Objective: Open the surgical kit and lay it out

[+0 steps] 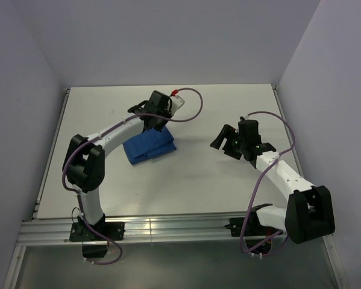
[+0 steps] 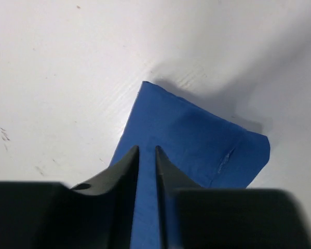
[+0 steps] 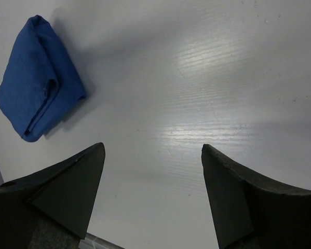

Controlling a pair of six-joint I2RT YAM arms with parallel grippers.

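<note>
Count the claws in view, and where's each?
2. Left claw nearly shut, empty, above the blue cloth wrap, left of table centre. Right claw open, above bare table to the wrap's right. None hidden.

The folded surgical kit (image 1: 149, 147) is laid on the table (image 1: 228, 180), left of centre. The left gripper (image 2: 146, 155) is set at its far edge, with nothing caught between the fingers. The right gripper (image 1: 223, 143) is held above the table, well to the right of the kit and apart from it.
</note>
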